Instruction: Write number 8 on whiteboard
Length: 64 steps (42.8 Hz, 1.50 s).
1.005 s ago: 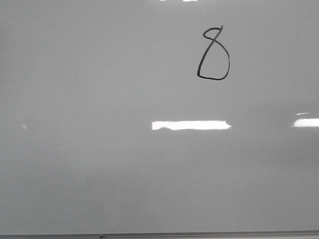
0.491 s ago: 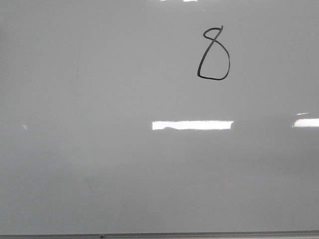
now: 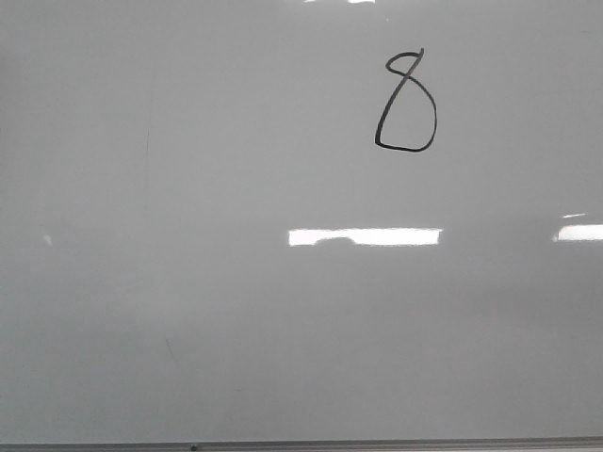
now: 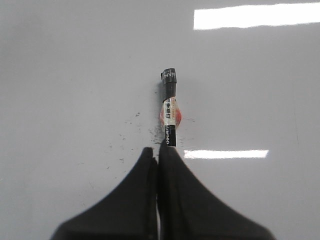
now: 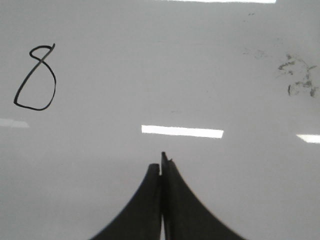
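The whiteboard (image 3: 236, 320) fills the front view. A black number 8 (image 3: 407, 104) is drawn on it at the upper right, with a narrow upper loop and a flat-bottomed lower loop. It also shows in the right wrist view (image 5: 35, 77), off to one side of my right gripper (image 5: 161, 162), which is shut and empty. My left gripper (image 4: 159, 148) is shut, its fingers pressed together. A black marker (image 4: 170, 107) with a label and its cap on lies on the board just beyond the fingertips, its near end at the tip of one finger. Neither gripper shows in the front view.
The board's thin grey frame edge (image 3: 377, 443) runs along the bottom of the front view. Bright rectangular light reflections (image 3: 365, 236) lie on the board. Dark ink smudges (image 5: 300, 80) mark it beyond the right gripper, and small specks (image 4: 127, 135) lie around the marker.
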Each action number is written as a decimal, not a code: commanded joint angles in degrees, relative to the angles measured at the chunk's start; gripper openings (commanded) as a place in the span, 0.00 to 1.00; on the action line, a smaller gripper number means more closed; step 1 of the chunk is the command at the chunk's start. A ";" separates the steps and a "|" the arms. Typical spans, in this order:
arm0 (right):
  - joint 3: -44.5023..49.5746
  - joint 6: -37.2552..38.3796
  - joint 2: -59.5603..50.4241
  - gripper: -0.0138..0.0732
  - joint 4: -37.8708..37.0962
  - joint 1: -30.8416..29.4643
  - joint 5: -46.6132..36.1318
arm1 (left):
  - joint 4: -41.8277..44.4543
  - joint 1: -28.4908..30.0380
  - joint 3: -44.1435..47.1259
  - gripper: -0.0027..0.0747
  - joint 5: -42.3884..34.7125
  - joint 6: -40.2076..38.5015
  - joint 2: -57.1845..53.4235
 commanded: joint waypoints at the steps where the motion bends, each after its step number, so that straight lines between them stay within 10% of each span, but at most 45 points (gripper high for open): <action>1: -0.13 6.06 -1.02 0.08 -4.44 0.79 -6.71 | -0.55 -0.49 0.76 0.01 -4.75 -0.02 -0.77; 64: -0.13 8.88 -0.96 0.08 -5.37 0.90 -9.56 | -0.55 -0.49 0.76 0.01 -4.75 -0.02 -0.77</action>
